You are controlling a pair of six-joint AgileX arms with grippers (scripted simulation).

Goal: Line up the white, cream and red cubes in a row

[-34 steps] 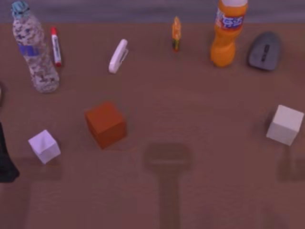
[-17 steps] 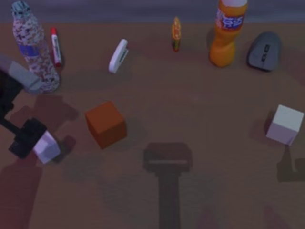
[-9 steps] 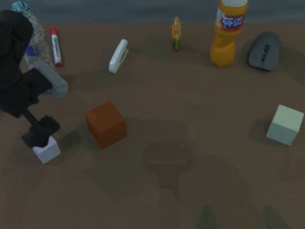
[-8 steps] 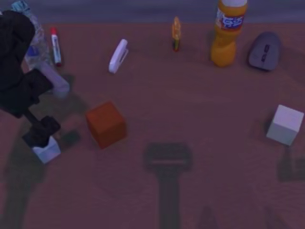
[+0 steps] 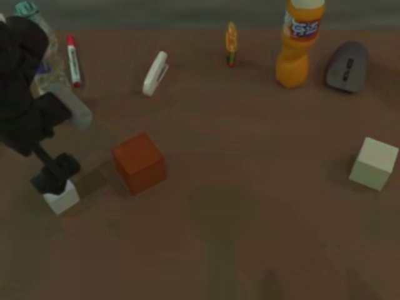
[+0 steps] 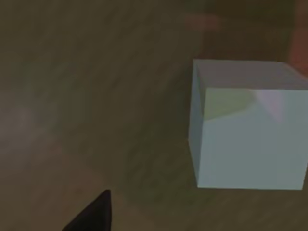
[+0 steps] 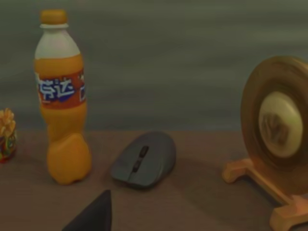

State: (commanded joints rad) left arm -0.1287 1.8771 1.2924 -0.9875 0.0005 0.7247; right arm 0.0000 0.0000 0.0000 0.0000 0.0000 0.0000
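My left gripper (image 5: 55,181) sits over the white cube (image 5: 61,199) at the worktop's eight o'clock; I cannot tell its finger spread. The red cube (image 5: 139,162) lies at three o'clock of it, the cream cube (image 5: 374,163) far right.

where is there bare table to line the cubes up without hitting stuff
Open: the stretch between the red cube and cream cube, and all the near edge. Crowded: the far row around the orange bottle and mouse; left gripper over the white cube.

Dim, murky light throughout; shadows faint and soft, perhaps lit from above; edges slightly blurred.
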